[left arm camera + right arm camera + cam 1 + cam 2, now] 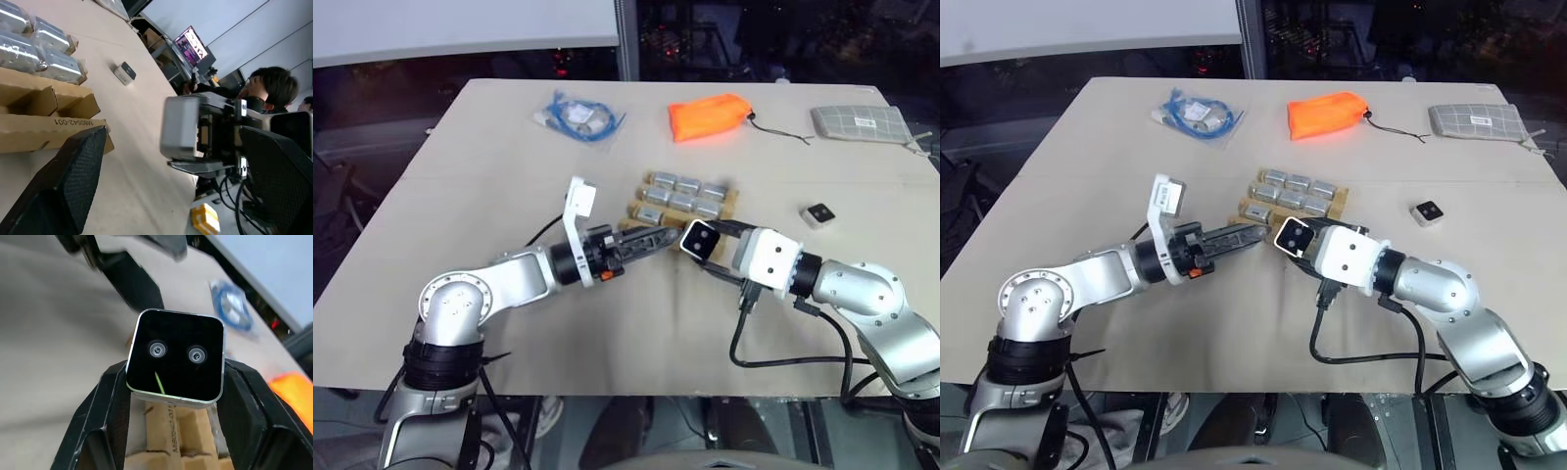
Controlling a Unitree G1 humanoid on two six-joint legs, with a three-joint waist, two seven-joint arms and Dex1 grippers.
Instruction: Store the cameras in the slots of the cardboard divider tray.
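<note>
The right gripper [174, 382] clamps a camera [176, 356] by its metal sides, just beside the tray [636, 209] mid-table. Small, rigid, probably slippery; keep off the black face. The left gripper [651, 242] gapes nearby.

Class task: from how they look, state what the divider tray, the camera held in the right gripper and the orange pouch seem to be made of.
Divider tray: matte tan cardboard, with raw cut edges and printed lettering. Camera in the right gripper: glossy black face, probably glass or plastic, with a silver metallic-looking rim. Orange pouch: soft wrinkled fabric, likely nylon.
</note>
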